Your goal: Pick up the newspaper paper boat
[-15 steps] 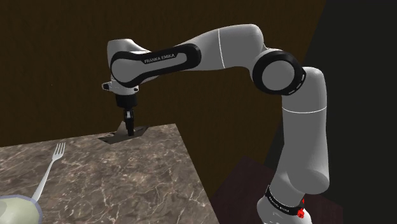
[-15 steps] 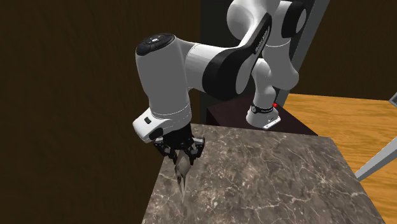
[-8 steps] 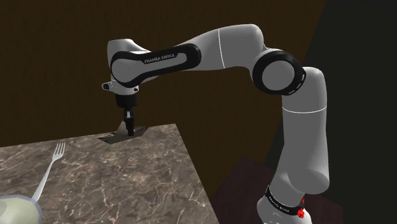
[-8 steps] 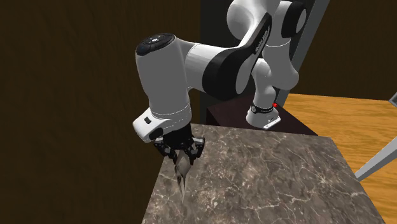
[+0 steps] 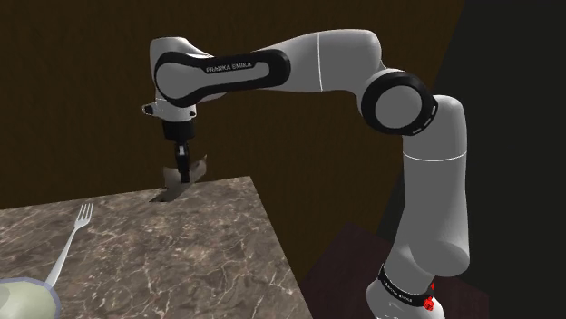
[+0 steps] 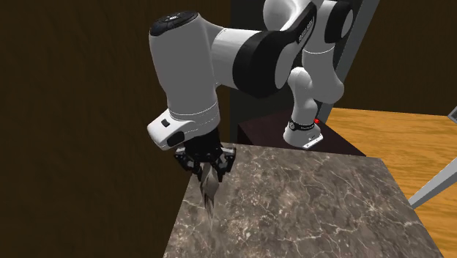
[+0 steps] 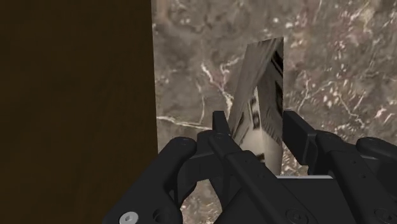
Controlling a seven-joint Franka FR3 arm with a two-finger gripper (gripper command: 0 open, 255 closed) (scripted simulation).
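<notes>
The gripper, jaws clamped on the newspaper paper boat, is lifting it off the corner of the marble table where it was lying 0.5 s ago, so the pick-up is looking nearly complete.

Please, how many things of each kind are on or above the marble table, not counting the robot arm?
Newspaper boat: 1
Fork: 1
Pale dish, cut off by the picture's edge: 1
Total: 3

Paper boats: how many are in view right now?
1. The paper boat is clasped in the gripper, near the marble table's edge. Table parts outside the views could hide others.
</notes>
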